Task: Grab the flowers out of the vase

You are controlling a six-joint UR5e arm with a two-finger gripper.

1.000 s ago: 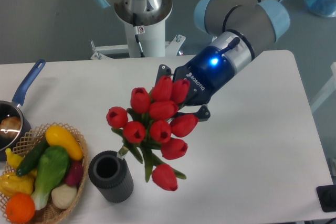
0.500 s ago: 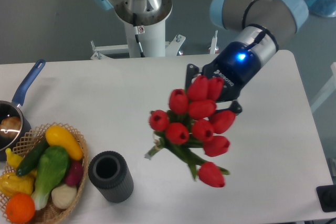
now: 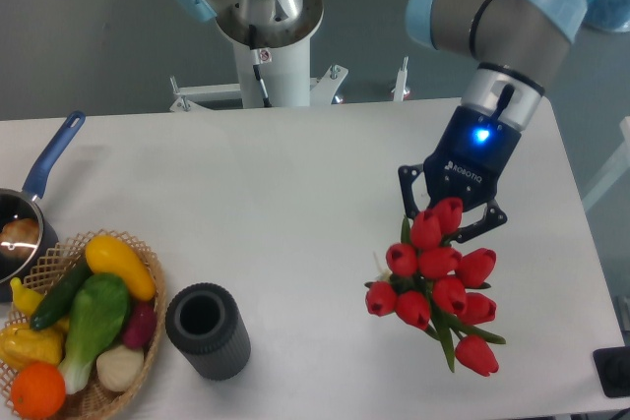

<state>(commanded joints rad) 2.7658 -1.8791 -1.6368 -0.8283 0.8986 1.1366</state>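
Observation:
My gripper is shut on the flowers, a bunch of red tulip buds with green stems and leaves. It holds them over the right part of the white table, buds toward the camera, with the fingers mostly hidden behind them. The stem ends poke out at the bunch's left side. The vase, a short dark grey ribbed cylinder, stands upright and empty near the table's front edge, well to the left of the gripper.
A wicker basket of vegetables and fruit sits at the front left, next to the vase. A blue-handled pot is at the left edge. The robot's base column stands behind the table.
My gripper has carried the flowers from beside the vase to the right and lower. The bunch has tipped over more. The vase has not moved.

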